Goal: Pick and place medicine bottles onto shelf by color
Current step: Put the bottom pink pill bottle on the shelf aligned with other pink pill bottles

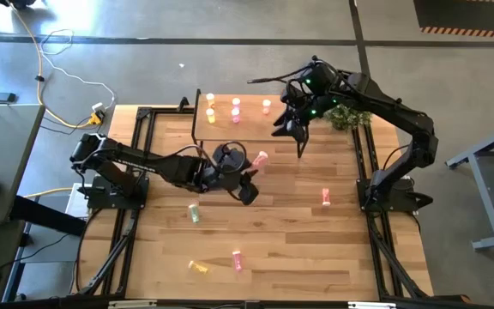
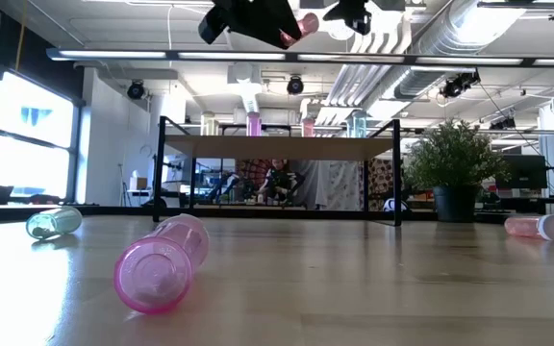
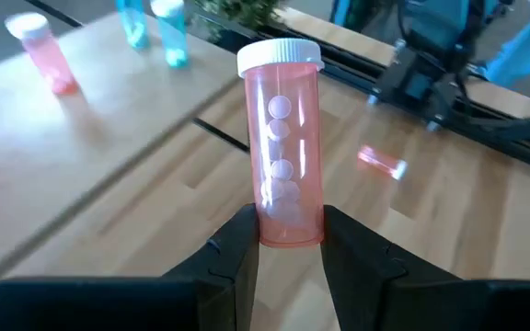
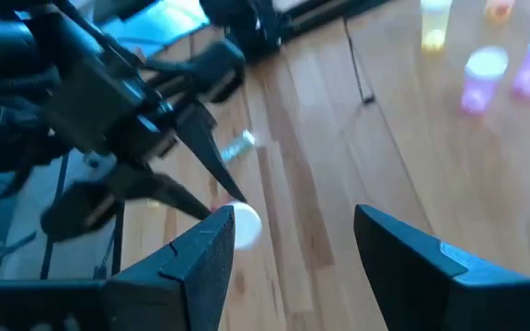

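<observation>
A wood-plank counter (image 1: 273,232) fills the middle of a workshop with a grey floor, cables trailing off to the left and a small green plant (image 1: 347,118) at the counter's far right corner.

The bottle in play is a pink-red one with a white cap (image 3: 283,156), pills visible inside. It is clamped by its base between the fingers of the left claw (image 3: 288,241), cap end pointing away from the wrist. Holding it by the base leaves the capped end free, which I judge suits standing it up among others. From the low camera it hangs well above the counter, higher than the shelf top, so it can clear the board's edge.

The shelf (image 1: 230,116) stands at the far edge, in the middle, and already carries several upright bottles (image 1: 236,106), yellow ones to the left, pink ones to the right. That grouping suggests the held one belongs towards the pink side.

The right claw (image 1: 292,129) hovers just right of the shelf with its fingers partly open and nothing between them, likely waiting out of the way.

Loose bottles lie on their sides: a pink one (image 1: 237,260) and a yellow one (image 1: 200,267) near the front, a pale green one (image 1: 194,212) left of centre, a red one (image 1: 325,197) to the right.
</observation>
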Controlling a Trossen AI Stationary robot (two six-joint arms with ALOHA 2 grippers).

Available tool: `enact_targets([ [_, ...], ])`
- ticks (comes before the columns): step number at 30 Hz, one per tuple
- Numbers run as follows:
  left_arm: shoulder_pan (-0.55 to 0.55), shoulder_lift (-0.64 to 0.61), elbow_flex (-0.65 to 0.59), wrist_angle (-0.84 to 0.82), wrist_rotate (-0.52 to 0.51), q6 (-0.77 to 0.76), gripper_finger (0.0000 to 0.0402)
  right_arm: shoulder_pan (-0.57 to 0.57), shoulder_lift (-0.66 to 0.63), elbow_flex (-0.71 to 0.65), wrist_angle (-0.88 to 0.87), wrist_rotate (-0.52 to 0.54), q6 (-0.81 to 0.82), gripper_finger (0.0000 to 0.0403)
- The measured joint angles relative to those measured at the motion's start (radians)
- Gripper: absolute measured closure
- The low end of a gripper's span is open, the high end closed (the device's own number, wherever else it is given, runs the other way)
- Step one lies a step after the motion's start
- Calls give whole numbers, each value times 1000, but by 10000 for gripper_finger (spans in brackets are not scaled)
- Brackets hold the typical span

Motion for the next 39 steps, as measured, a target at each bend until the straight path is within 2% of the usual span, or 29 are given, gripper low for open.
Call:
enact_targets([
  [6,53,0,0,65,-30,72,307,0,0,0,91,16,24,187],
  [10,88,0,0,124,-31,126,307,0,0,0,114,90,-22,185],
  [19,141,1,0,205,-26,233,307,-8,0,0,119,127,-21,145],
  [29,182,1,0,314,-22,352,307,-8,0,0,126,129,107,139],
  [39,212,2,0,363,49,404,307,-8,0,0,115,165,183,139],
])
